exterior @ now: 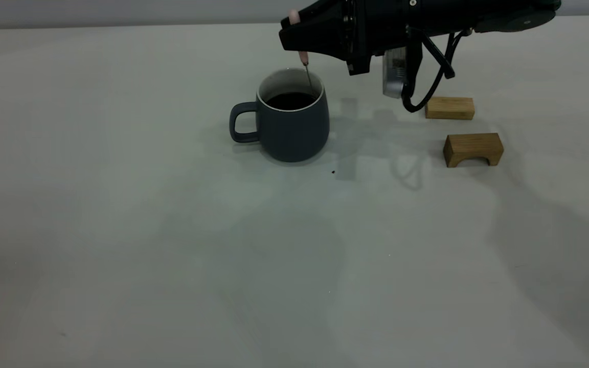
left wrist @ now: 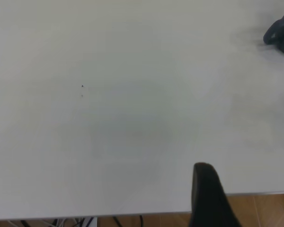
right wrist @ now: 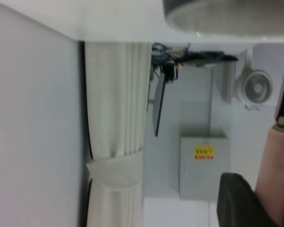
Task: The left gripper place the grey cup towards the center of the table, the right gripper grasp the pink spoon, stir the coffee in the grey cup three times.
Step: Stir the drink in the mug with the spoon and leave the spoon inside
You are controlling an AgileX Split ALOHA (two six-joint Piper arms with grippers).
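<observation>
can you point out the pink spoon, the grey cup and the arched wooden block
pink spoon (exterior: pixel 307 71), exterior view, on its thin metal stem above the coffee
grey cup (exterior: pixel 294 134), exterior view, on its dark outer wall
arched wooden block (exterior: pixel 473 145), exterior view, on its front face

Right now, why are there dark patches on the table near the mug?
Exterior view: they are shadows of the black right hand and its arm, cast on the pale grey-white table beside the dark slate-grey mug. Left wrist view: only faint shading.

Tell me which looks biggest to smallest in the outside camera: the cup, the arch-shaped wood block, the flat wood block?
1. The cup, clearly biggest.
2. The arch-shaped wood block.
3. The flat wood block; it sits farther back, so the blocks' real order is unsure.
</observation>
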